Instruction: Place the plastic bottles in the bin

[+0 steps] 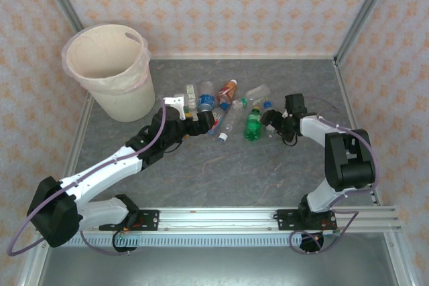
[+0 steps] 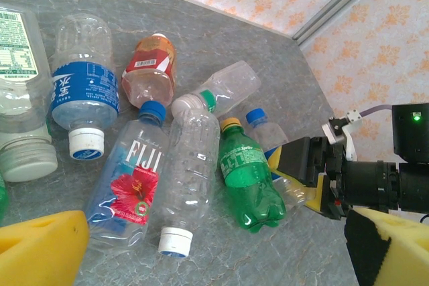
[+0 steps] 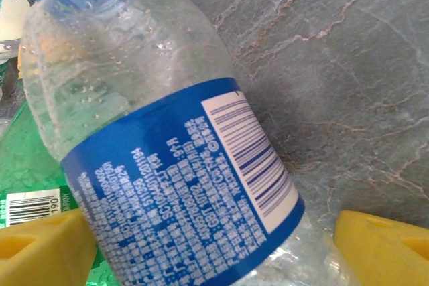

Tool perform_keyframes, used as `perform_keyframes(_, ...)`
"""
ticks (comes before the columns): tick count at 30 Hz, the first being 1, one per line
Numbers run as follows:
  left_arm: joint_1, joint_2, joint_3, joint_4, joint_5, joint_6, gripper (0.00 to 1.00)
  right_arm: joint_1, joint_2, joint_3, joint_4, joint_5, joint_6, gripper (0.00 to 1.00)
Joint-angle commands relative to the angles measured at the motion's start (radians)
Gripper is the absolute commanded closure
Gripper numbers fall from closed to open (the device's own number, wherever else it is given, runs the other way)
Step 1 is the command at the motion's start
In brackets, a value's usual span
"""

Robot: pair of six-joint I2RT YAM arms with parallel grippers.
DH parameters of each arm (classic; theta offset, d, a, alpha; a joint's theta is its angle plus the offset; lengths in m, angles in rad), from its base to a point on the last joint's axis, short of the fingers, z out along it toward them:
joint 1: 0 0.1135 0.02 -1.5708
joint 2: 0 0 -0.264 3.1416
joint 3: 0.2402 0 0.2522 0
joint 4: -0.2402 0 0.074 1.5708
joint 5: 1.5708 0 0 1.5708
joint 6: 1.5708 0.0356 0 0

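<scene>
Bottles [image 1: 228, 102] lie in a heap at centre of table [image 1: 228, 179], well apart from bin [image 1: 127, 102] at far L corner. L gripper [image 1: 213, 124] has its pads wide apart w/ nothing btwn them. It hangs over heap's L side, w/ Fiji bottle [image 2: 131, 185] & clear white-cap bottle [image 2: 188, 179] just below. R gripper [image 1: 271, 120] is at heap's R side, w/ a pad either side of blue-label bottle [image 3: 167, 132], which lies beside green bottle [image 2: 248, 179]. It's not clamped, only straddling.
</scene>
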Motion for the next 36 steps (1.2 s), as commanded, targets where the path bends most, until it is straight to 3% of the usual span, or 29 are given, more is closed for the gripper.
perform_keyframes(1, -0.004, 0.004, -0.008, 0.034, -0.001, 0.003, 0.01, 0.001, 0.022, 0.038, 0.009, 0.054, -0.025, 0.09)
perform_keyframes(21, -0.004, 0.007, -0.007, 0.032, 0.0, 0.007, 0.01, 0.001, 0.034, 0.022, 0.042, 0.022, -0.024, 0.34)
perform_keyframes(36, -0.004, 0.006, -0.004, 0.029, -0.001, 0.01, 0.01, 0.001, 0.063, 0.015, 0.046, 0.026, -0.029, 0.18)
